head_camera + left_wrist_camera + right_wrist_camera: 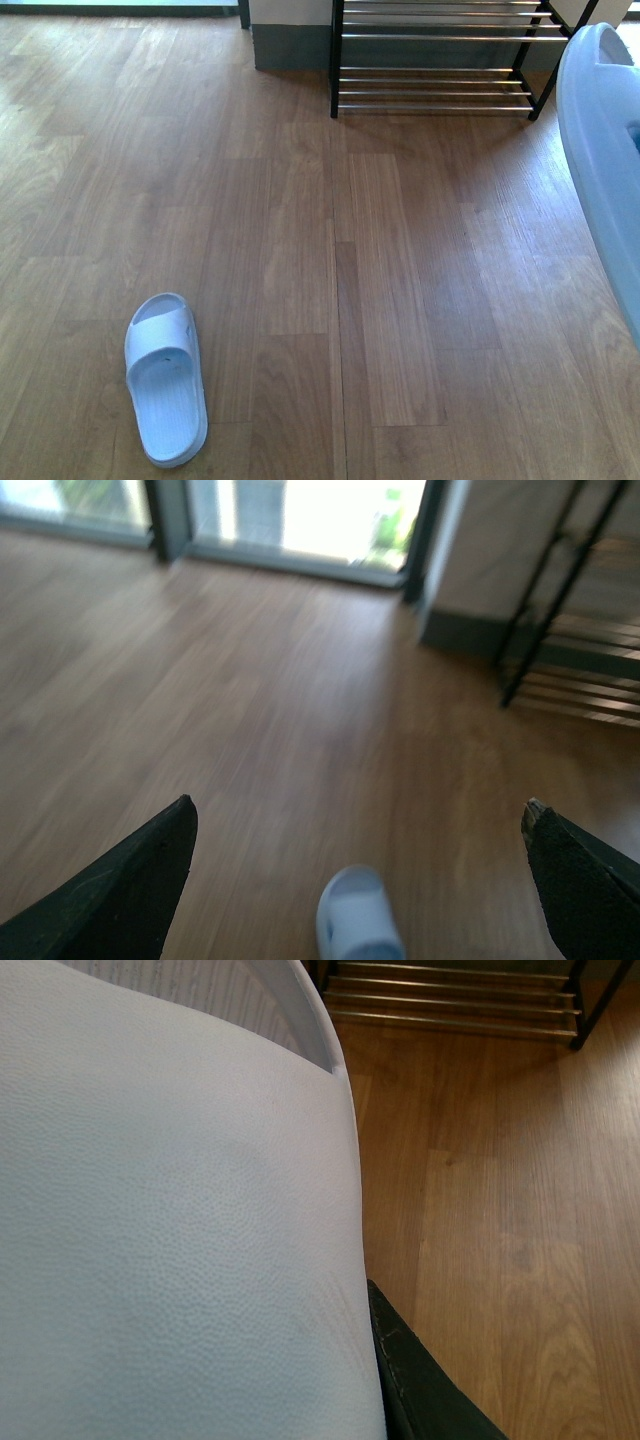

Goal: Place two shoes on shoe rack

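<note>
Ahead of the right claw [400,1375], well apart, stands the shoe rack [440,93]; its thin bars could let the raised sandal [600,150] tip or slide off if released tilted. That claw appears closed on this sandal, one finger pressed to its edge, the other hidden. Meanwhile the left claw [358,808] gapes wide and empty, the floor sandal [358,925] still ahead of and below it.

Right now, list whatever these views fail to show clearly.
- Front view: the held sandal is cut off by the right edge, and what holds it is out of frame.
- Right wrist view: that sandal fills the left half of the picture, hiding all but one dark finger.
- Front view: the shoe rack loses its upper shelves to the top edge.
- Left wrist view: the floor sandal is blurred and cut by the bottom edge.
</note>
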{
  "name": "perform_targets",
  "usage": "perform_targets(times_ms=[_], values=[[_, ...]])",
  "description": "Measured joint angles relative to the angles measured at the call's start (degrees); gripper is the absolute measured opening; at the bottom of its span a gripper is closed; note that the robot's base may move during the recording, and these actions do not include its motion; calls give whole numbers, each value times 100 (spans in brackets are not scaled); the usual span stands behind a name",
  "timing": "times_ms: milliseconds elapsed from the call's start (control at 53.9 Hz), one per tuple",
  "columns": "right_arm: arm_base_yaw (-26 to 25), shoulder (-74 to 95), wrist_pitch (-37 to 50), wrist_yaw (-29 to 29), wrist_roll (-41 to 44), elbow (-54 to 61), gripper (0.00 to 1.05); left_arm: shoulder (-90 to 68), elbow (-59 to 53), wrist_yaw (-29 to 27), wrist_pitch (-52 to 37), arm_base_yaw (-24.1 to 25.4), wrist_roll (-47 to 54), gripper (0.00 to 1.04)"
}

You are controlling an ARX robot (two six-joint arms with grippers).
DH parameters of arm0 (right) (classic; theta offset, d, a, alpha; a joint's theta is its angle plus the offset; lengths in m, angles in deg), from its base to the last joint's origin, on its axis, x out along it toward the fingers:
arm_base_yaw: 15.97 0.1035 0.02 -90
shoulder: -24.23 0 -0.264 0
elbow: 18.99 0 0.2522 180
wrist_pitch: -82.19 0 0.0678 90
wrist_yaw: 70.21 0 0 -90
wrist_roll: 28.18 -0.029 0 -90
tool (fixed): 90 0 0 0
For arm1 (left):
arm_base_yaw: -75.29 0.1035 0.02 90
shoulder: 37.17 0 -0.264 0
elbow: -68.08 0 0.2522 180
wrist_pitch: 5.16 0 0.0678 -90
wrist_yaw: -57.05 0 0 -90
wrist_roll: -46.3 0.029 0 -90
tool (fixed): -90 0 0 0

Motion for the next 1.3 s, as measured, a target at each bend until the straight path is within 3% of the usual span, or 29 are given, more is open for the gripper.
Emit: perform_targets(times_ms=[19,93,204,297,371,520,761,1300], values=[[0,0,0,0,0,0,1,-426,17,-197,-52,28,-160,95],[2,0,0,-24,0,0,1,-1720,-50,20,-800,238,-323,95],[0,0,0,-11,0,0,1,-4227,-74,560,-2837,590,-337,95],[2,0,0,-7,0,0,1,-5694,-9,636,-3960,669,-299,95],[2,0,0,-9,0,0,1,-7969,354,719,-5445,691,-168,95],[2,0,0,-4,-2,0,1,-10692,1088,671,-6533,629,-7,95],[2,0,0,-4,0,0,1,-14010,2739,380,-6325,295,181,95],[2,0,0,-7,0,0,1,-15816,5987,55,-4715,37,-177,95]])
